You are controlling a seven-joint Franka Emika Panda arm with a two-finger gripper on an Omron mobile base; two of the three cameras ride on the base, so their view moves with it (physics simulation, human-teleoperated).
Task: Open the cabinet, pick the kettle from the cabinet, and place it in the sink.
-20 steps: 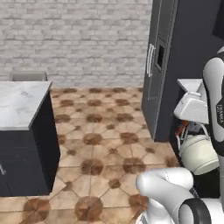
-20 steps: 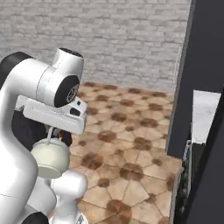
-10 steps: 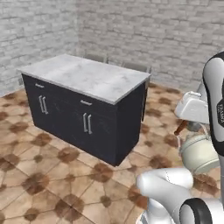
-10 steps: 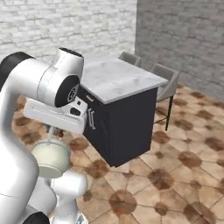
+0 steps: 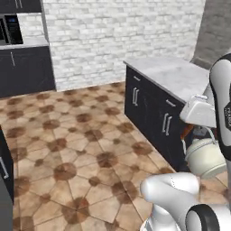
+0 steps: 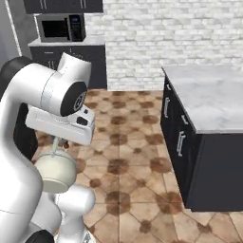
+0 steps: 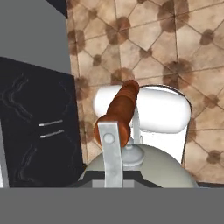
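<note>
Gripper (image 5: 186, 133) clamped on the turned reddish-brown handle of the kettle (image 5: 206, 157), a squat, smooth cream-white body hanging directly beneath the hand, clear of the floor. Just behind it stands a matte black island (image 5: 155, 104) with a veined marble top. Beyond: patterned brown floor tiles (image 5: 72, 135), whitewashed brick wall (image 5: 122, 36).

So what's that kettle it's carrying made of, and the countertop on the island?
The kettle looks like glazed cream enamel or ceramic: smooth, softly glossy. Its handle seems to be turned wood, reddish-brown and ribbed, on grey metal brackets. The island countertop appears to be polished marble or a lookalike, pale with faint grey veining.
</note>
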